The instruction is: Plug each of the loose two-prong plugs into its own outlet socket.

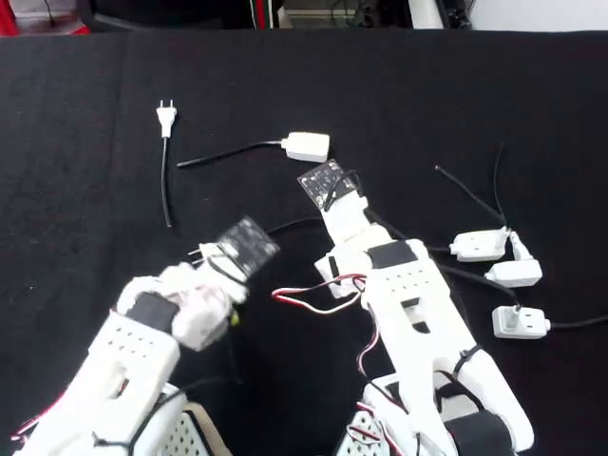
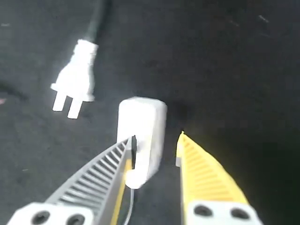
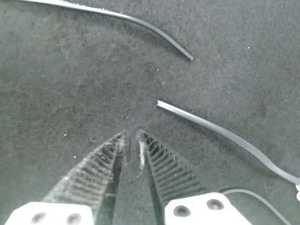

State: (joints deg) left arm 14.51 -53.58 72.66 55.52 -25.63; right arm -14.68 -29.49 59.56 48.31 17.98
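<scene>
Your desk (image 1: 76,190) is covered in black cloth, matt and slightly fuzzy, flecked with pale lint. The plug (image 2: 74,80) is smooth white plastic with a faint sheen, and the socket (image 2: 143,126) has the same finish. The cable (image 3: 225,133) has a smooth black sheath, slightly glossy. The left gripper (image 2: 157,137) has ribbed matt plastic jaws, one grey and one yellow. The right gripper (image 3: 132,136) has ribbed matt jaws, with pale scuffs at the tips.
</scene>
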